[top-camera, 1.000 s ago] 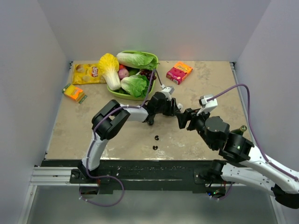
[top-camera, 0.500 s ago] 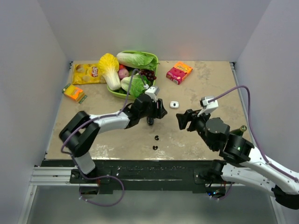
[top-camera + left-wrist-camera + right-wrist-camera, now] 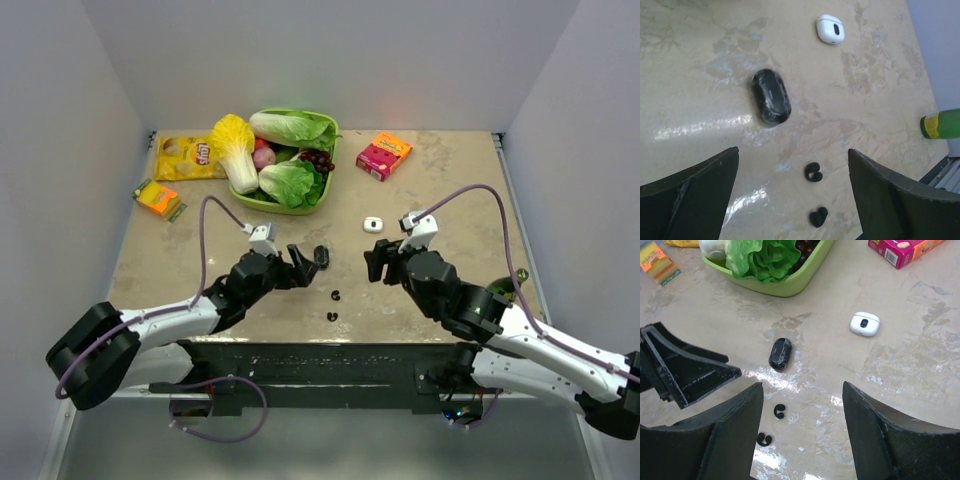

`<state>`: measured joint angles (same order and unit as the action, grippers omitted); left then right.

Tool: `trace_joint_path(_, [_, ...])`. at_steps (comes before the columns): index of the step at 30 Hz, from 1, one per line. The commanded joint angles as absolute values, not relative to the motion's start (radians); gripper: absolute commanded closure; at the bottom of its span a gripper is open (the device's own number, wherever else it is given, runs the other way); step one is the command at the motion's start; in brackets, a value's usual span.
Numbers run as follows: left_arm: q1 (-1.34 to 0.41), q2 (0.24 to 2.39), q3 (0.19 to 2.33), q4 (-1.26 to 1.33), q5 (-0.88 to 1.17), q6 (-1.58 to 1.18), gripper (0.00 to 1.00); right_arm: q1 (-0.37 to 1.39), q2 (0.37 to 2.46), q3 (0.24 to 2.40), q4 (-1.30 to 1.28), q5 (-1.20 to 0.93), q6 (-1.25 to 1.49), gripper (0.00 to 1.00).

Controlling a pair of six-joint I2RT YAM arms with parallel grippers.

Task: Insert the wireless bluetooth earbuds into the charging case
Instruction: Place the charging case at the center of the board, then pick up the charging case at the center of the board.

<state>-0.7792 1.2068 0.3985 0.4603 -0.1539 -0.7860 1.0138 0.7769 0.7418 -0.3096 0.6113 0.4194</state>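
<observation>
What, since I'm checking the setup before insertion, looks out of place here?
The two earbuds lie loose on the table, apart from the white charging case, which looks shut. Nothing seems spilled or damaged.

Seemingly closed white case [image 3: 864, 323], well beyond earbuds [image 3: 779, 411]

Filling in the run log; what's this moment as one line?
left pincer open, empty | right pincer open, empty | earbuds loose on table | charging case on table, untouched
</observation>
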Motion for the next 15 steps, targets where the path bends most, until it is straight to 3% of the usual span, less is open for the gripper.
trace_joint_path(1, [-0.772, 1.131, 0.370, 0.551, -0.149, -0.789, 0.07, 1.014, 0.794, 0.733, -0.235, 0.609, 0.433, 0.33])
trace_joint_path(8, [-0.772, 1.199, 0.383, 0.491, -0.124, -0.750, 0.10, 1.012, 0.926, 0.759, -0.253, 0.546, 0.457, 0.36])
trace_joint_path(15, [-0.770, 1.328, 0.460, 0.393, -0.190, -0.716, 0.48, 1.011, 0.939, 0.718, -0.229, 0.522, 0.483, 0.44])
